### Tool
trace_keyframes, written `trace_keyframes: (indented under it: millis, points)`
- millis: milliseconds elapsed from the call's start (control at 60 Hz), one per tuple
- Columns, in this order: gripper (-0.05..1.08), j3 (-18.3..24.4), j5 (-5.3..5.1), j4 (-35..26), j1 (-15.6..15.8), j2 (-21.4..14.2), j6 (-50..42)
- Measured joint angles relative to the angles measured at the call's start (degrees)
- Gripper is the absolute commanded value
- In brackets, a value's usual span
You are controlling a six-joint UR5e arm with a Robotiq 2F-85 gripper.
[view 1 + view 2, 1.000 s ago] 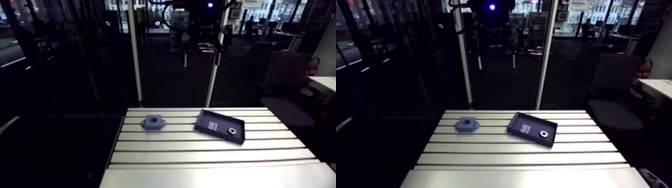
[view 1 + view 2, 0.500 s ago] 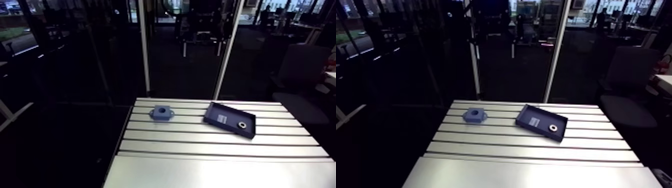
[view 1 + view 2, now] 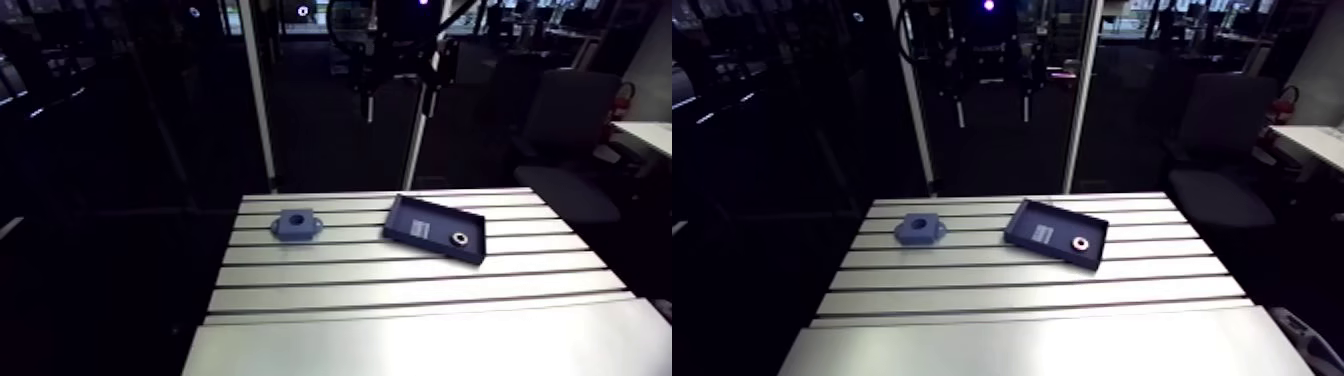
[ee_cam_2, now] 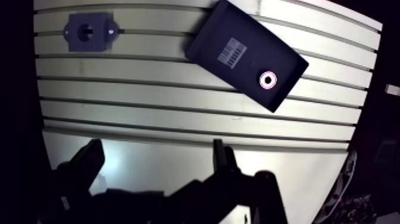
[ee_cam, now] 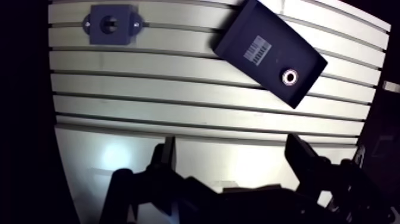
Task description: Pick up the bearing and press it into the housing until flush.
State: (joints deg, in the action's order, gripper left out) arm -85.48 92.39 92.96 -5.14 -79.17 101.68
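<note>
Housing [image 3: 295, 223]: one, left of centre in the arm view, on the table [image 3: 400, 300].
Tray [image 3: 445, 222]: one, right of centre, aslant.
Bearing [image 3: 460, 238]: one, flat in the tray's right end, hole up; round, so probably no axis to match.
Gripper [image 5: 232, 149]: jaws spread, empty; bearing well ahead, off toward the tray-side finger.

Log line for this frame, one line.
phase: pre-grasp | jaws: open, empty, above table | bearing: in tray | housing: on table, apart from tray | next: likely descend to bearing
</note>
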Motion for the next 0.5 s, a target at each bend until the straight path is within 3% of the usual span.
trace_keyframes:
  millis: [500]
  points:
    - [0.00, -4.2, 0.02, 8.4, -6.8, 3.7, 3.6]
